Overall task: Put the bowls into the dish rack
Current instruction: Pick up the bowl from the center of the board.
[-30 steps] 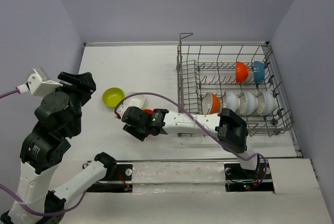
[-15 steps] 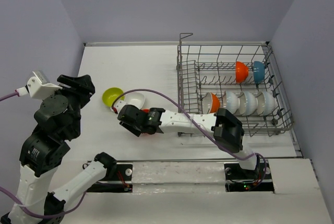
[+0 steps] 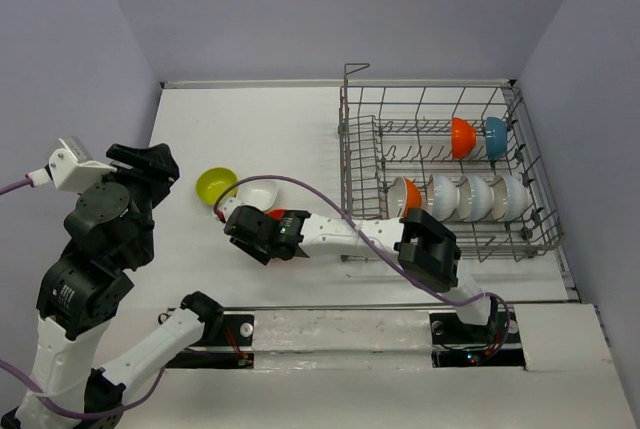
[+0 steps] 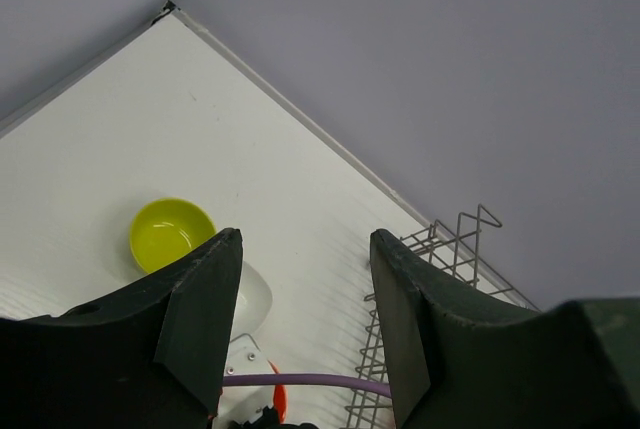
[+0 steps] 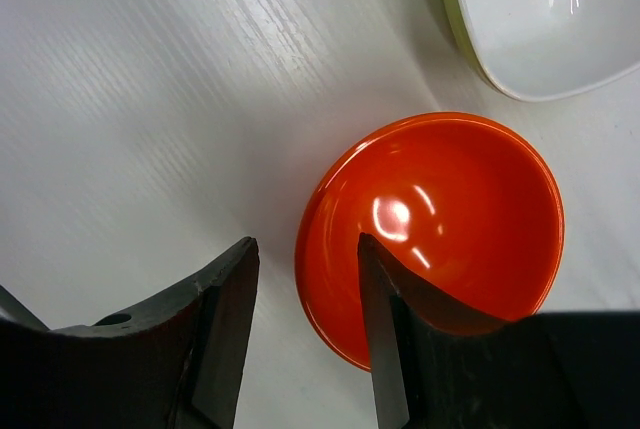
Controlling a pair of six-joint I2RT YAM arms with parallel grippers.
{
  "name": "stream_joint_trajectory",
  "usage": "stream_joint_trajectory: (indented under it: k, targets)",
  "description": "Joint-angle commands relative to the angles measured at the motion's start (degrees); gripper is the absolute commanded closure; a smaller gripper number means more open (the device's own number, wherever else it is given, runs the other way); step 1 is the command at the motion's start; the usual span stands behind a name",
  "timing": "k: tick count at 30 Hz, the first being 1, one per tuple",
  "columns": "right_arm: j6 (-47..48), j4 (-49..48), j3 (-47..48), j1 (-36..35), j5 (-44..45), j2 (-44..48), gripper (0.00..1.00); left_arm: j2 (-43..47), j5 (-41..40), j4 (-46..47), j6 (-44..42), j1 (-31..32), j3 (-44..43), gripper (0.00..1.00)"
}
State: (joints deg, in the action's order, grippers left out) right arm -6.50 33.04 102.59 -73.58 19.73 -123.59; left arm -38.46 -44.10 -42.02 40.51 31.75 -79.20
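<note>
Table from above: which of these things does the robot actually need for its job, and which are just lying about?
Part of the job:
- dish rack
- racked bowls
- yellow-green bowl, white bowl and orange bowl on the table
- right gripper, open astride the orange bowl's rim

Just there:
- purple cable
- left gripper, held high, open, empty

Both arms look alike from my seat: white shells w/ black joint housings. Left arm (image 3: 95,279) has round black motor caps and a white cam block (image 3: 70,161) at the wrist, w/ a purple cable (image 3: 15,181) coming off it. Right arm (image 3: 345,236) carries its own purple cable, looped along the top. Fingers (image 5: 215,329) are matte black w/ flat faces. Right base (image 3: 468,334) is black, w/ tiny red + green lights on the near side.
</note>
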Motion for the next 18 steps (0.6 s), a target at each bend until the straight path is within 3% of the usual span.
stream_joint_trajectory:
  k: [1,8,18]
  targets:
    - [-0.8,-2.4,1.2,-0.3,0.5,-0.9,0.50,0.1,-2.7,2.0,-1.0,-0.3,-1.5,0.37]
    - [-0.8,-2.5,1.0,-0.3,0.5,-2.2,0.51,0.2,-2.8,2.4,-1.2,-0.3,-1.0,0.36]
    - [-0.9,-2.5,1.2,-0.3,1.6,-2.6,0.63,0.4,-2.6,2.7,-1.4,-0.3,-0.3,0.36]
